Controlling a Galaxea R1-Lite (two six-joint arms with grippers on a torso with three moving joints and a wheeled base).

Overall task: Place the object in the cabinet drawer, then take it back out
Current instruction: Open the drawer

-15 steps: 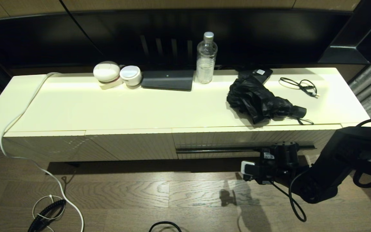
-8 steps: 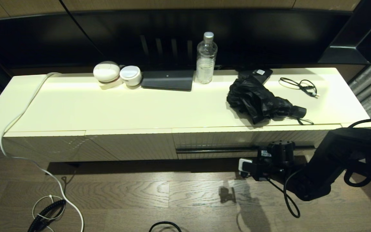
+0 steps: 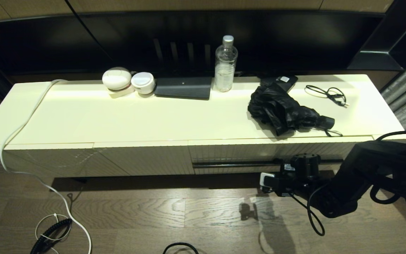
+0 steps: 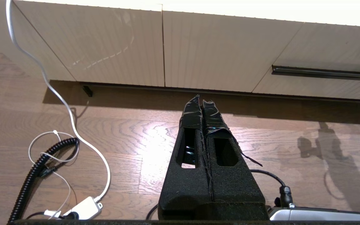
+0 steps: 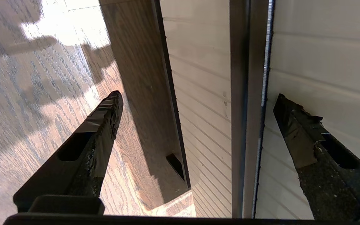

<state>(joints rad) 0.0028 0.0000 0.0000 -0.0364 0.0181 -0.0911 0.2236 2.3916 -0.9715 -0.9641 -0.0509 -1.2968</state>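
The black folding umbrella (image 3: 287, 111) lies on the cabinet top at the right, its handle (image 3: 326, 122) near the front edge. Below it the cabinet drawer (image 3: 238, 153) is closed, ribbed front and dark handle slot (image 3: 238, 164) showing. My right gripper (image 3: 303, 163) is low in front of the drawer, at the slot's right part. In the right wrist view it (image 5: 197, 95) is open, its fingers (image 5: 105, 118) straddling the slot (image 5: 248, 93) close to the ribbed front (image 5: 198, 78), holding nothing. My left gripper (image 4: 202, 99) is shut and empty above the floor, facing the cabinet's left panels.
On the cabinet top (image 3: 118, 116) stand a clear bottle (image 3: 226, 63), two white round items (image 3: 129, 80), a flat dark box (image 3: 183, 87), a small black labelled box (image 3: 284, 80) and a black cable loop (image 3: 328, 93). A white cable (image 3: 23, 130) runs down to the wooden floor (image 3: 153, 211).
My right arm has shifted a little left and closer to the drawer front. The umbrella and the drawer have not moved.
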